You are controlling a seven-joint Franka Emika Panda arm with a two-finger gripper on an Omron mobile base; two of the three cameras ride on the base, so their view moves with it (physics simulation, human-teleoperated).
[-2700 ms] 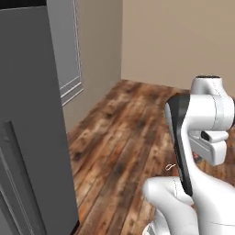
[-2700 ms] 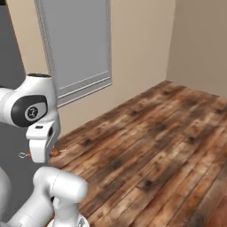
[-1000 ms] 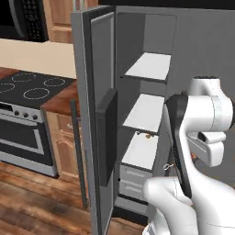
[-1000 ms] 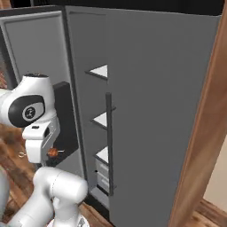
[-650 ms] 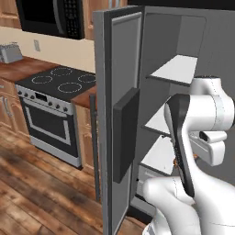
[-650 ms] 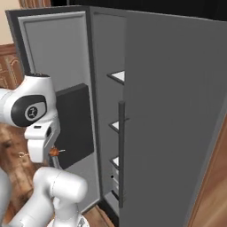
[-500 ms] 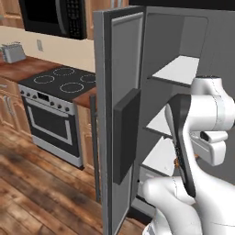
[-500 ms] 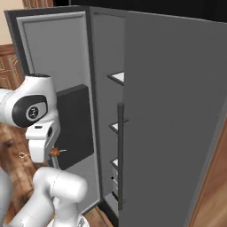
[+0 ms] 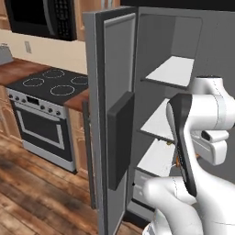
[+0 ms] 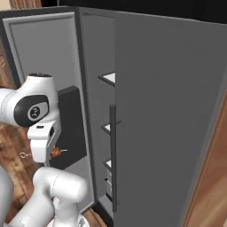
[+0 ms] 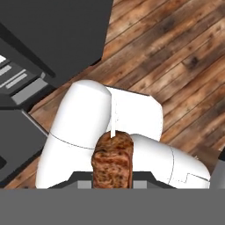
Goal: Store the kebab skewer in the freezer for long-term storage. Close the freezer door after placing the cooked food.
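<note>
Kebab skewer [image 11: 112,161] sits pinched in the closed jaws of the gripper [image 10: 54,153], its brown meat chunks and pale stick lying level, sticking out to both sides of the hand. From the right it shows as a small orange speck beside the hand [image 10: 57,152]. The freezer door [image 9: 112,137] stands swung open, its black panel facing the arm, with white shelves [image 9: 172,71] inside and a small orange-brown item at the back of the lower one. So the carrying seems done; I judge what remains is reaching in, setting the skewer on a shelf, letting go, and shutting the door.
</note>
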